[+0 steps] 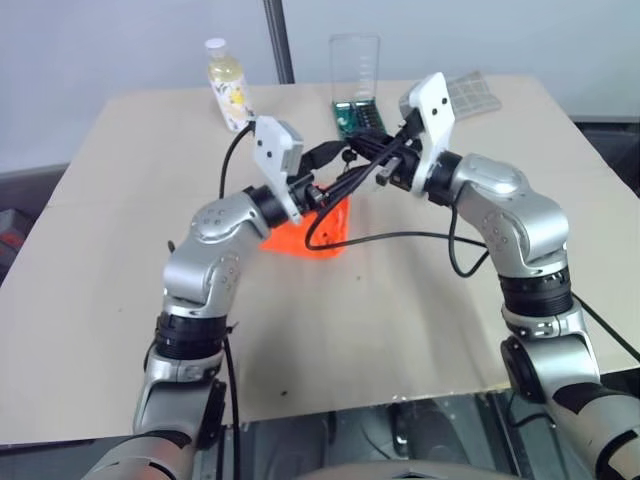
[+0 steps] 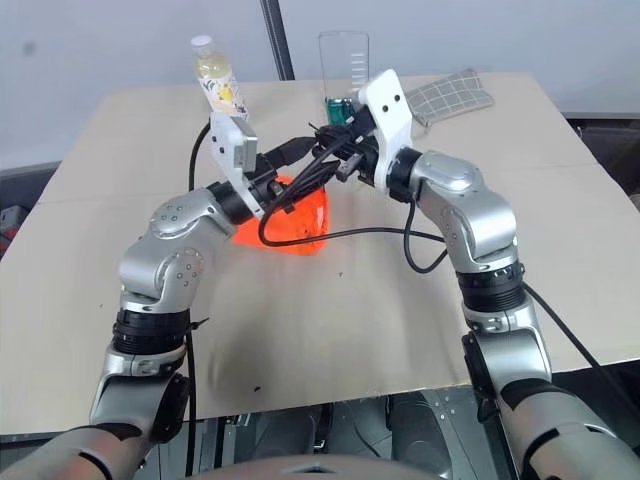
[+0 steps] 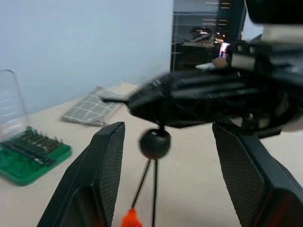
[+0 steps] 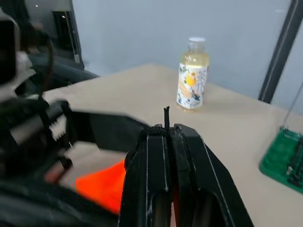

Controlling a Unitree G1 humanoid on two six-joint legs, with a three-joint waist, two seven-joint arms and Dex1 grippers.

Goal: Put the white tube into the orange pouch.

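my right gripper [image 4: 166,130] pinches the drawstring cord [image 4: 166,113] of the orange pouch [image 2: 290,220], my left gripper [image 3: 165,142] wide around it; pouch handling in hand, the next move depending on the tube's whereabouts.

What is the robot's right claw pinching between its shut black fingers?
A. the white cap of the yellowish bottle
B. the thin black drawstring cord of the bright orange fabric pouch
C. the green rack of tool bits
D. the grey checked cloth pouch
B: in the right wrist view the right claw is shut with a thin black drawstring cord sticking out between its fingertips, above the bright orange fabric pouch.
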